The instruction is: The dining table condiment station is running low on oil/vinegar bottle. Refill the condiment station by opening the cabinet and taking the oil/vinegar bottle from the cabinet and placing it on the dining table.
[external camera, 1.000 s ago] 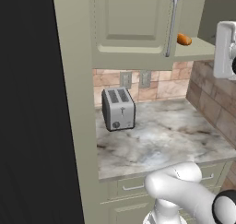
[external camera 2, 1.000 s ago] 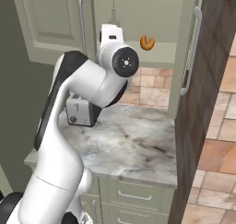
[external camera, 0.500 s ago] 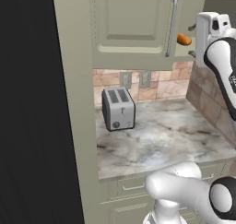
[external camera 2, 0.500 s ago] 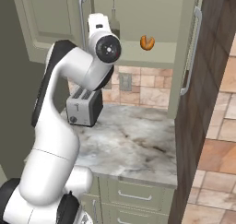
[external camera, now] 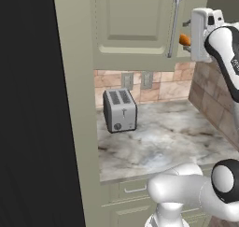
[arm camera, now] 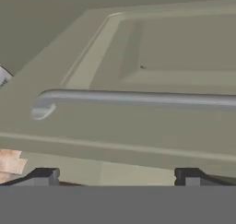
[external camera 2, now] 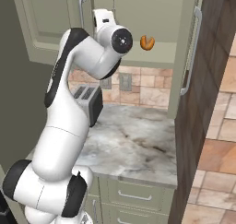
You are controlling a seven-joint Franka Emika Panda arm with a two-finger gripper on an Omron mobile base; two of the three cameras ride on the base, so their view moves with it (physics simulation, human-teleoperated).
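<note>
The sage-green cabinet hangs above the counter with its right door open, and the oil/vinegar bottle is inside, partly hidden behind my hand. The dining table is out of view. My gripper is raised to the height of the cabinet door, just right of its vertical silver handle. In the hand view the handle runs across the picture a little beyond the gripper. The fingertips stand wide apart and nothing is between them. In the right base view my hand is up against the cabinet, beside the handle.
A silver toaster stands on the small marble counter below the cabinet. A brick wall closes the right side and a dark tall panel the left. A small orange object shows at the cabinet's lower edge. Green drawers lie under the counter.
The arm has swung my hand up and toward the cabinet door, from the right edge of the left base view to just beside the handle. The cabinet stays open.
</note>
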